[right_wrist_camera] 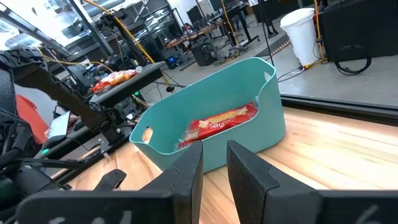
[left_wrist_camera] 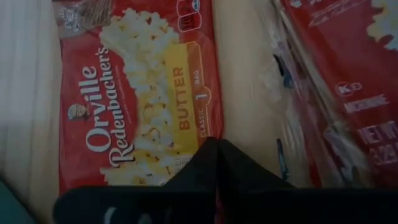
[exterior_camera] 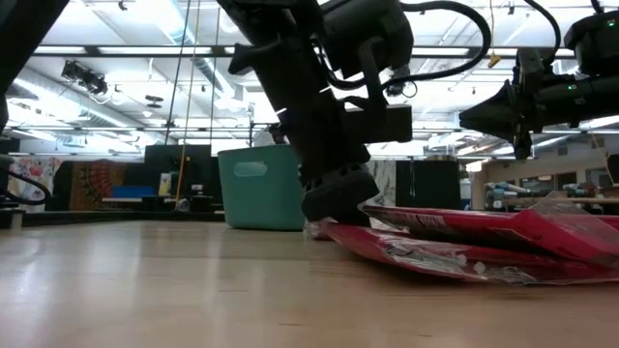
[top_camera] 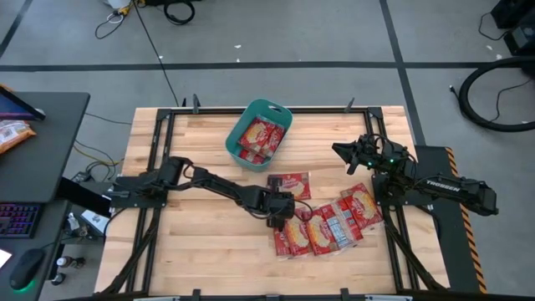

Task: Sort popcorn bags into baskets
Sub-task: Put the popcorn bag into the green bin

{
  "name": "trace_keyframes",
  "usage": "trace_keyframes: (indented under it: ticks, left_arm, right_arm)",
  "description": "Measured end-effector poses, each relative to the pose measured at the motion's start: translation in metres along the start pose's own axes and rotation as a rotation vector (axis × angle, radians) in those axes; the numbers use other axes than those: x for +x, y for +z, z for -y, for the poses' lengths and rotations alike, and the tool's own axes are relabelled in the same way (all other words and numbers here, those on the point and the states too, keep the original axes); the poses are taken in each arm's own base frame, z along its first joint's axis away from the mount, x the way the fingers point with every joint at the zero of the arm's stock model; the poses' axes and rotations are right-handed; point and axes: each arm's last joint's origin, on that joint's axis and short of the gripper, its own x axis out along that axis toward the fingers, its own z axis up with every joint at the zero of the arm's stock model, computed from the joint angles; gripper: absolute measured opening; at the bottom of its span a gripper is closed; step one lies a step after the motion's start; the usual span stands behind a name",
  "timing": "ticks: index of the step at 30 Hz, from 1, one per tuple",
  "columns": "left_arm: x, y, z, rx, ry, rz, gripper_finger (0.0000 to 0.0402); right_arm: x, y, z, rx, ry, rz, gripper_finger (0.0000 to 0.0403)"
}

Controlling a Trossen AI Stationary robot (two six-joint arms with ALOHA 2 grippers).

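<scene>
Several red popcorn bags with cream-yellow panels lie flat in an overlapping row [top_camera: 330, 226] on the table's right half, and one lies apart [top_camera: 290, 184] [left_wrist_camera: 140, 93]. More rest in the teal basket [top_camera: 280, 110] [right_wrist_camera: 205, 121] at the far middle. My left gripper [top_camera: 280, 211] [exterior_camera: 337, 205] [left_wrist_camera: 214, 149] is shut, low at the table, at the near edge of the separate bag. My right gripper [top_camera: 341, 151] [right_wrist_camera: 214, 165] hovers open above the table's right side, pointing at the basket. My left gripper meets the separate popcorn bag at its near long edge [left_wrist_camera: 204, 132], coming from above with the fingers pointing down. The shut fingers cover the place of contact, so a pinch or a mere press cannot be told apart. The bag lies flat on the table.
The row of bags [exterior_camera: 484, 242] lies just on the near side of the left gripper. A black frame [top_camera: 159, 125] edges the wooden table. Bare wood [top_camera: 192, 242] spreads over the left half. An orange snack bag [top_camera: 12, 134] sits on a side desk at the left.
</scene>
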Motion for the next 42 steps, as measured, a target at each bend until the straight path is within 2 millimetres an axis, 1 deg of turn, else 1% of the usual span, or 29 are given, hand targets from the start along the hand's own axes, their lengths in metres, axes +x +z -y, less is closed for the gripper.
trace_keyframes:
  ticks: [4,8,11,16,27,30,37,39,40,42]
  left_arm:
    - [-0.010,0.010,-0.006,0.059,0.015,-0.023,0.0005]
    - [-0.026,0.024,-0.018,0.066,0.050,-0.015,0.0004]
    - [-0.028,0.023,-0.023,0.094,0.064,-0.063,0.0004]
    - [-0.033,0.023,-0.029,0.115,0.124,-0.086,0.0003]
    - [-0.054,0.030,-0.046,0.095,0.178,-0.046,0.0002]
    - [-0.066,0.033,-0.056,0.075,0.215,-0.024,0.0002]
    - [-0.097,0.041,-0.087,-0.023,0.250,0.073,0.0002]
    - [-0.103,0.042,-0.096,-0.068,0.222,0.090,0.0002]
    - [-0.106,0.042,-0.100,-0.100,0.171,0.111,0.0002]
    - [-0.106,0.041,-0.103,-0.155,0.038,0.112,0.0007]
  right_arm:
    - [0.000,0.000,0.000,0.000,0.000,0.000,0.0077]
    - [0.000,0.000,0.000,0.000,0.000,0.001,0.0077]
    - [0.000,0.001,0.000,0.000,0.003,0.007,0.0077]
    - [0.000,0.001,-0.001,0.000,0.007,0.013,0.0077]
    - [0.000,0.001,-0.001,0.000,0.007,0.014,0.0077]
    - [0.000,0.001,-0.001,0.000,0.008,0.015,0.0077]
    - [0.000,0.002,-0.001,0.001,0.010,0.021,0.0077]
    - [0.000,0.002,-0.001,0.001,0.010,0.021,0.0077]
    - [0.000,0.002,-0.001,0.000,0.010,0.021,0.0077]
    - [0.000,0.002,-0.001,0.001,0.009,0.019,0.0077]
